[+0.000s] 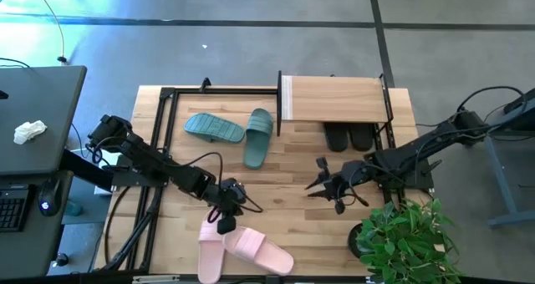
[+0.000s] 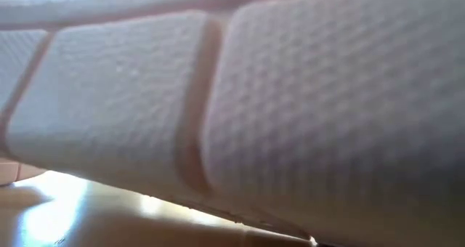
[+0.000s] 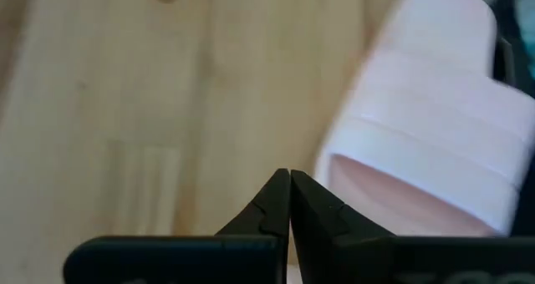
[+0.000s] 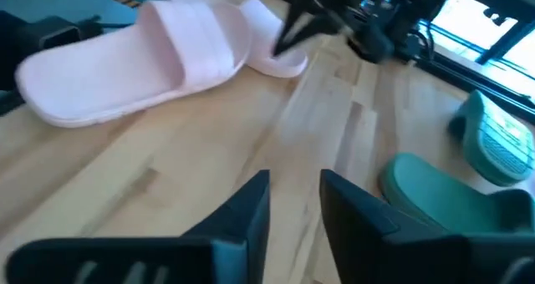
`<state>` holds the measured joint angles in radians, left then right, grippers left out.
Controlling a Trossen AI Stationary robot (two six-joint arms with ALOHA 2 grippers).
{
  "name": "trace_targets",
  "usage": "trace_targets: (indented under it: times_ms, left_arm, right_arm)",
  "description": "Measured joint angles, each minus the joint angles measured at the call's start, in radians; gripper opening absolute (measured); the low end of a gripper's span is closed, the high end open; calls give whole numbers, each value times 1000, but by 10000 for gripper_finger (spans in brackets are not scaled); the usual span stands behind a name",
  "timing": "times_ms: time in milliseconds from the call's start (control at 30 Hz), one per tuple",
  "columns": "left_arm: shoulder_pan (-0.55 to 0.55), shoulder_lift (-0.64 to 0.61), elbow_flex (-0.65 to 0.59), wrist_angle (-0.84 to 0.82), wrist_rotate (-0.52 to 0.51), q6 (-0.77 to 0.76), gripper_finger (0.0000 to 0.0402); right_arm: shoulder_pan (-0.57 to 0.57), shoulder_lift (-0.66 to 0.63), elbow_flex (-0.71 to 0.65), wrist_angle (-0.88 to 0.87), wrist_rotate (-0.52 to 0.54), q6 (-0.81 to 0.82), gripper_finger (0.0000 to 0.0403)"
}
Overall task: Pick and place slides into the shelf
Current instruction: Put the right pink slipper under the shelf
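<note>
Jaws pressed shut and empty, the left gripper [image 1: 226,224] hangs over the table [image 1: 284,171] at about 7 o'clock, just beside the two pale pink slides [image 1: 242,248] lying at the near edge. The right gripper [image 1: 319,186] hovers near 4 o'clock with its jaws a little apart, gripping nothing. Two teal-green slides [image 1: 236,131] lie around 11 o'clock, and two black slides [image 1: 349,137] sit beneath the shelf [image 1: 333,98] at 1 o'clock.

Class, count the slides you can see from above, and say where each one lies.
6: two teal slides at table centre-left, two pink slides at the near edge, two black slides partly hidden under the shelf.
</note>
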<state>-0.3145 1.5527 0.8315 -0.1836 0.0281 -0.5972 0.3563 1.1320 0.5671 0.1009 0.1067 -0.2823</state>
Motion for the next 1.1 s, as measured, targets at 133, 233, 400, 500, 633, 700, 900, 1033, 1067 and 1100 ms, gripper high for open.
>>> trace_targets:
  times_ms: [133, 233, 400, 500, 633, 700, 900, 1033, 1067, 1100]
  left_arm:
    - [0, 0, 0, 9, 161, 34, 2]
    - [0, -1, 1, 34, 304, 61, 3]
    - [-14, -1, 1, 97, 419, 135, 8]
    - [-13, -1, 1, 136, 424, 50, 23]
    - [-12, 1, 1, 136, 386, -58, 60]
    - [-13, 1, 1, 135, 367, -81, 85]
    - [-13, 2, 1, 130, 342, -169, 174]
    - [-13, 20, 2, 146, 344, -225, 219]
    - [-13, 31, 2, 149, 343, -235, 226]
    - [-13, 40, 1, 154, 346, -243, 232]
  right_arm:
    - [-3, 0, 0, -2, 23, -14, 118]
    - [-2, 0, 0, -4, 49, -14, 123]
    - [-3, 0, 0, -10, 58, -11, 124]
    - [-3, 0, 0, -11, 58, 7, 124]
    - [-3, 0, 0, -15, 75, 76, 124]
    - [-3, 0, 0, -20, 90, 106, 124]
    - [-3, 0, 0, -80, 99, 118, 124]
    - [-3, 0, 0, -88, 99, 117, 124]
    - [-3, 0, 0, -88, 99, 111, 124]
    - [-3, 0, 0, -88, 99, 101, 124]
